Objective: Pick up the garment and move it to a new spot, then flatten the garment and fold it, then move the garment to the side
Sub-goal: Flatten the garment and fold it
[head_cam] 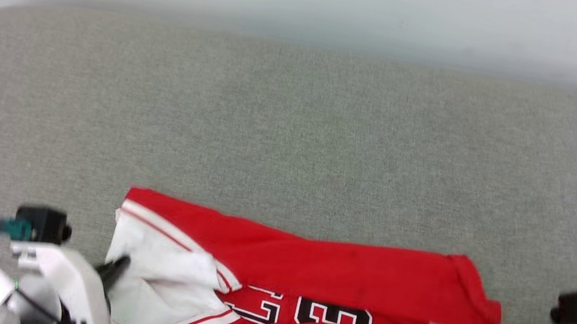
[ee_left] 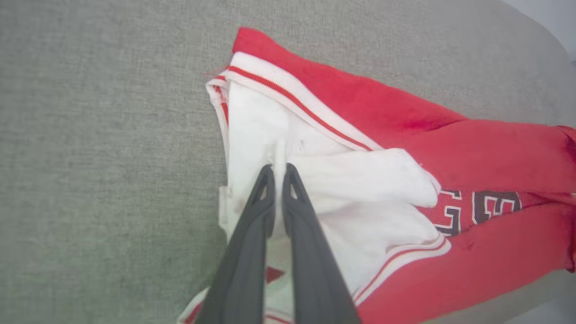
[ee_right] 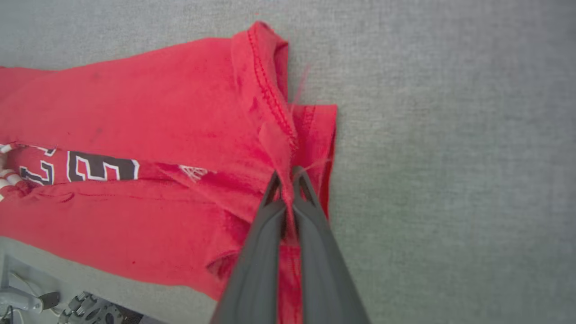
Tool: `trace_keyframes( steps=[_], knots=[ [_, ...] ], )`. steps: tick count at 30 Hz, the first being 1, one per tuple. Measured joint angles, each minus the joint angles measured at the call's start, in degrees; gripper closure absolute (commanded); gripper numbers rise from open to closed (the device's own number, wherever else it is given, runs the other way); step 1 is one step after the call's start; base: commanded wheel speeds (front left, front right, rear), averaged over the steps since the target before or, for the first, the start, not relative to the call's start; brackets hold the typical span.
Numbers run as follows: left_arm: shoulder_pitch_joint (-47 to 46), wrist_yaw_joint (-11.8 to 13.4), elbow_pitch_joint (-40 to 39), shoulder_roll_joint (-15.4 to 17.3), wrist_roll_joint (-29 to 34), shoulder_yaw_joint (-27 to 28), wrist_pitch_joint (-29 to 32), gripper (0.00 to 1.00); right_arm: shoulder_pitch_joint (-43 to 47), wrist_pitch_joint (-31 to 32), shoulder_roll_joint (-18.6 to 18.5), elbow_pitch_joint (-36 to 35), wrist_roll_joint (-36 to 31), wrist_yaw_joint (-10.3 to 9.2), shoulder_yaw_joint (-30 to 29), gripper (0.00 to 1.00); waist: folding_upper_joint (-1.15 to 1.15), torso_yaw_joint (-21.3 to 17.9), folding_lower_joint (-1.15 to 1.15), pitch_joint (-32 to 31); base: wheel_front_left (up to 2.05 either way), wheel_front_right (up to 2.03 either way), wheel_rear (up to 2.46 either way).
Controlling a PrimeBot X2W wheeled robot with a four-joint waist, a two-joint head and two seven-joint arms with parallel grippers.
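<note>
Along the near edge of the grey surface [head_cam: 294, 128] the garment [head_cam: 338, 287] lies as a long red band stretched between the two arms. Its black lettering [head_cam: 299, 310] is half swallowed by a lengthwise crease. The left gripper [ee_left: 279, 168] is closed on a pinch of the white sleeve [ee_left: 360, 180] at one end, and the right gripper [ee_right: 287, 175] is closed on the red fabric beside the stitched hem [ee_right: 270, 99] at the other.

Judging by the lie of the cloth, the pickup and flattening look done and a lengthwise fold is under way. The layers are bunched near both grips, so it may be only partly laid; the head view cuts off the near side. Finishing the fold and moving the garment to the side are left.
</note>
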Motion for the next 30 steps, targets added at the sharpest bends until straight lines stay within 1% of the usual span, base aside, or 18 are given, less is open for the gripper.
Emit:
trace_keyframes(
  steps=[3,7,8,9,10,11,13,16,18,20,23,25,27,29,30],
  knots=[
    [3.83,0.94,-0.97,-0.63,-1.26,0.15,-0.92,1.00,3.35,-0.53,2.27,0.31,0.52,0.00,-2.33,1.00,0.00,0.24,0.00,-0.84,0.00,0.00,0.00],
    [7.44,1.34,-1.41,-1.30,-2.66,0.20,-1.46,1.00,6.10,-1.35,3.18,1.23,0.76,0.00,-3.79,1.00,0.00,0.37,0.00,-1.54,0.00,0.00,0.00],
    [7.82,1.34,-1.32,-1.45,-2.65,-0.03,-1.67,1.00,6.80,-1.66,3.54,1.40,0.94,0.00,-3.98,0.73,0.00,0.47,0.00,-1.74,0.00,0.00,0.00],
    [8.13,1.32,-1.23,-1.81,-2.93,-0.10,-1.94,0.69,7.48,-2.36,3.94,1.43,1.01,0.00,-4.21,0.11,0.00,0.59,0.00,-1.94,0.00,0.00,0.00],
    [8.36,1.27,-1.11,-2.25,-3.01,-0.25,-2.11,0.23,7.92,-3.45,4.27,1.40,1.08,-0.01,-4.38,0.00,0.00,0.72,0.00,-2.09,0.00,0.00,0.00],
    [8.54,1.12,-0.86,-2.61,-2.93,-0.47,-2.53,0.00,8.09,-4.59,4.32,1.34,0.94,-0.01,-4.26,0.00,0.00,0.79,0.00,-2.25,0.00,0.00,0.00],
    [8.61,0.81,-0.42,-2.92,-2.32,-0.98,-3.09,0.00,8.28,-7.43,4.60,1.08,0.96,0.00,-4.33,0.00,0.00,0.96,0.00,-2.54,0.00,0.00,0.00],
    [8.24,0.82,-0.37,-3.39,-0.46,-1.07,-5.64,0.00,8.81,-11.50,4.83,-0.18,0.65,-0.01,-3.71,0.00,0.00,1.19,0.00,-3.05,0.00,0.00,0.00],
    [7.47,1.07,-0.67,-3.76,1.54,-0.74,-8.54,0.00,8.78,-13.86,4.76,-1.33,0.33,-0.01,-3.67,0.00,0.00,1.21,0.00,-3.49,0.00,0.00,0.00],
    [6.52,1.09,-1.32,-4.04,3.30,-0.65,-11.10,0.00,8.73,-14.78,4.58,-2.40,-0.49,0.00,-3.70,0.00,0.00,1.14,0.00,-3.98,0.00,0.00,0.00],
    [5.46,1.41,-2.42,-4.63,6.79,-0.38,-16.26,0.00,8.42,-14.14,4.09,-3.78,-1.87,-0.01,-4.03,0.00,0.00,0.95,0.00,-4.86,0.00,0.00,0.00],
    [4.54,1.91,-3.42,-5.34,9.70,0.44,-21.71,0.00,8.27,-13.19,3.86,-4.11,-2.56,-0.01,-4.33,0.00,0.00,0.83,0.00,-5.56,0.00,0.00,0.00],
    [3.79,1.89,-4.08,-5.99,11.90,0.82,-25.82,0.00,8.21,-12.11,3.41,-4.64,-3.07,-0.01,-4.79,0.00,0.00,0.76,0.00,-6.29,0.00,0.00,0.00],
    [3.66,1.91,-4.48,-6.64,13.91,0.85,-27.85,0.00,8.23,-10.50,2.75,-5.05,-3.94,-0.01,-5.24,0.00,0.00,0.85,0.00,-6.84,0.00,0.00,0.00],
    [3.43,2.74,-5.22,-7.45,17.38,1.49,-29.25,0.00,8.43,-8.50,1.82,-5.97,-4.81,-0.01,-5.46,0.00,0.00,1.34,0.00,-7.43,0.00,0.00,0.00]
  ],
)
